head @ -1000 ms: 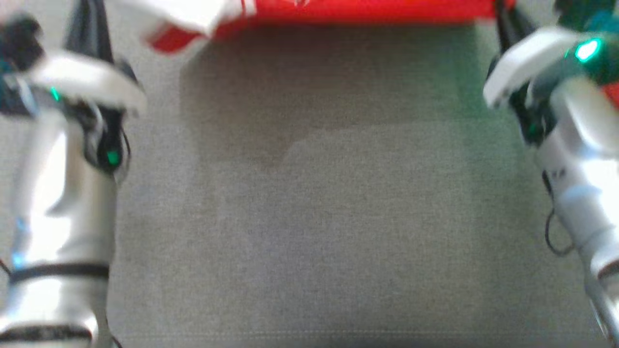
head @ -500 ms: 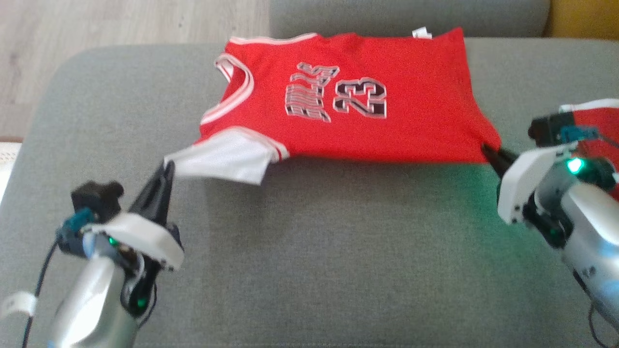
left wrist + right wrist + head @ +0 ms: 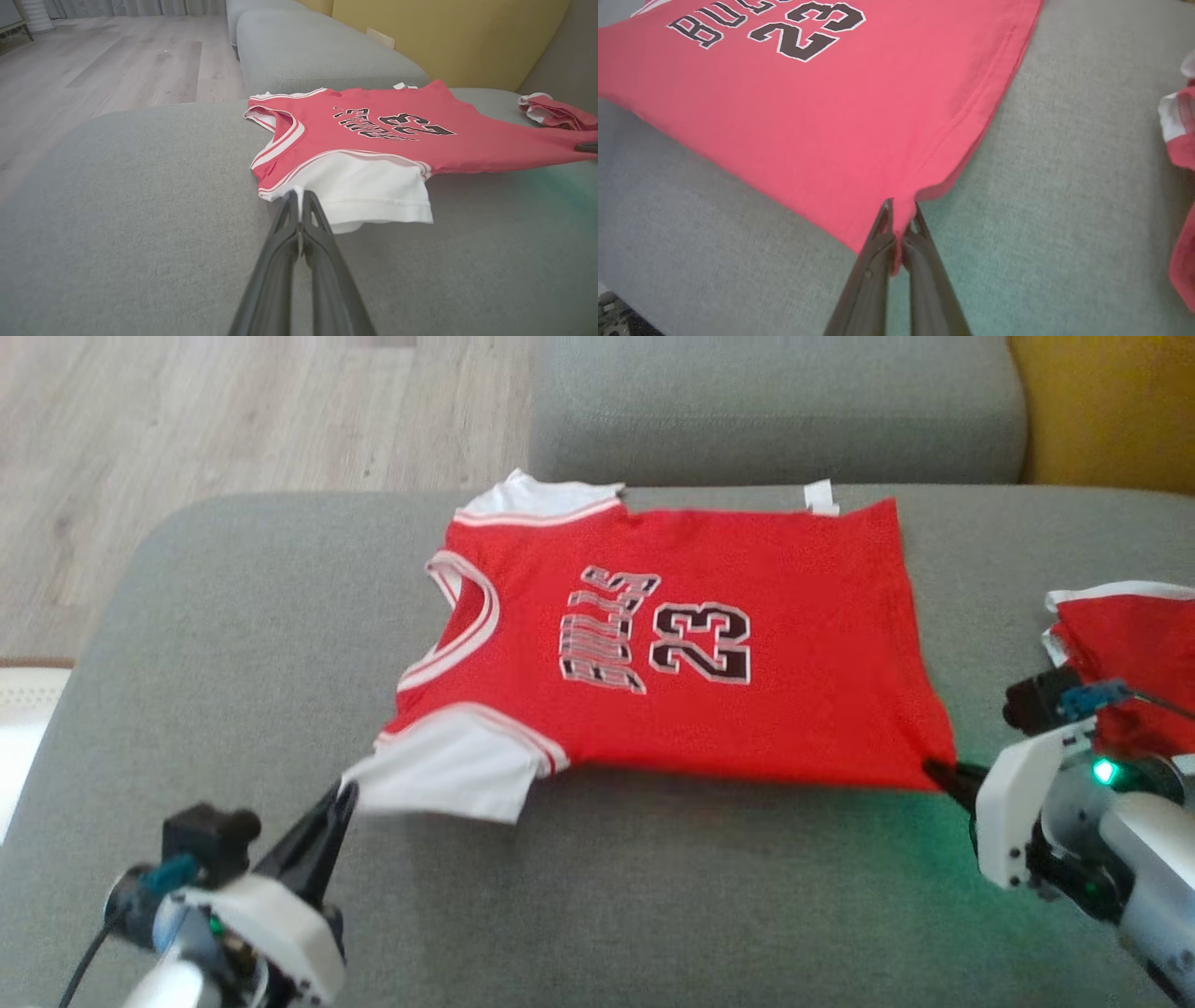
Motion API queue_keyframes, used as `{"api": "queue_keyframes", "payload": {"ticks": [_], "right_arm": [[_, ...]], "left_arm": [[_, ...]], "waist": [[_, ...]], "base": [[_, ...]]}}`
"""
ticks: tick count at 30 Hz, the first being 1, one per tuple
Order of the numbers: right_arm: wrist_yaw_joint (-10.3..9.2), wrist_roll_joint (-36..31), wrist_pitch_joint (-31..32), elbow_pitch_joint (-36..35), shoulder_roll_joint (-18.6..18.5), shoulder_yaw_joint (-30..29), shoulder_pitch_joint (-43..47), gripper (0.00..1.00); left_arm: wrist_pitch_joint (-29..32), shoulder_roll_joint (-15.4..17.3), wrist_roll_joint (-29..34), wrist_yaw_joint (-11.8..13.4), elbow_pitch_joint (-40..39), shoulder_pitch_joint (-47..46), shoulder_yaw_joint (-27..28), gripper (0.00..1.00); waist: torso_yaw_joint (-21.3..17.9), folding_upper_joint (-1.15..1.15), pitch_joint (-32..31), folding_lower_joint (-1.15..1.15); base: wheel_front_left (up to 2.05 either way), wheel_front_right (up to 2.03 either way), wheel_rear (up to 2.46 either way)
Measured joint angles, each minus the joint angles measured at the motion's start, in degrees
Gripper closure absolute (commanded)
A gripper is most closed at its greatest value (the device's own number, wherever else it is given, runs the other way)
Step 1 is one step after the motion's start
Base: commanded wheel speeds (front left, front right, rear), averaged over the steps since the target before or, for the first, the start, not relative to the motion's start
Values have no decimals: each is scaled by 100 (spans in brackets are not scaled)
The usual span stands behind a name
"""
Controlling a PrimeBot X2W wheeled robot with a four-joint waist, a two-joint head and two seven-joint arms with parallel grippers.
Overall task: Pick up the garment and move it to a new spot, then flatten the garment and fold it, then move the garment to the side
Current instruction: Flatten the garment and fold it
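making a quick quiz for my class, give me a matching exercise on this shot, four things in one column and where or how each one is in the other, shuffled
Column one
1. left gripper
2. right gripper
3. second red garment
4. white label

Column two
A. shut on the red hem corner of the jersey
B. lying apart from the jersey, on the right side of the cushion
C. shut on the white sleeve
D. sticking out at the jersey's far edge

Pairs: 1-C, 2-A, 3-B, 4-D
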Motion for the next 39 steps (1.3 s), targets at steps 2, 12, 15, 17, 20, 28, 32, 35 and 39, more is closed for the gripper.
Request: {"api": "queue_keyframes", "payload": {"ticks": [2,12,15,17,20,28,32,35,39], "right_arm": [[0,93,175,-159,-127,55,76,100],[0,531,1000,-1226,-722,31,364,100],[0,528,1068,-1296,-746,-87,357,100],[0,504,1120,-1315,-745,-191,346,100],[0,423,1221,-1311,-727,-311,308,100],[0,143,1523,-1111,-495,-603,-194,100],[0,-5,1601,-945,-354,-672,-416,100],[0,-99,1618,-817,-233,-720,-578,100],[0,-181,1650,-660,-118,-738,-808,100]], "left_arm": [[134,121,-37,27,-292,275,-2,100],[483,519,-85,304,-1427,1028,58,100],[513,523,-85,311,-1462,931,56,100],[561,521,-75,309,-1467,743,42,100],[579,513,18,300,-1394,298,18,100],[627,504,124,141,-666,-939,-101,100],[627,486,183,47,-220,-1501,-214,100],[627,477,230,13,143,-1900,-345,100],[560,445,308,-35,576,-2302,-519,100]], "waist": [[-19,0,-53,0],[-96,0,-48,0],[-106,0,0,0],[-113,0,81,0],[-125,0,237,0],[-160,0,757,0],[-190,0,1000,0],[-226,0,1165,0],[-286,0,1333,0]], "base": [[0,0,0],[0,0,0],[0,0,0],[0,0,0],[0,0,0],[0,0,0],[0,0,0],[0,0,0],[0,0,0]]}}
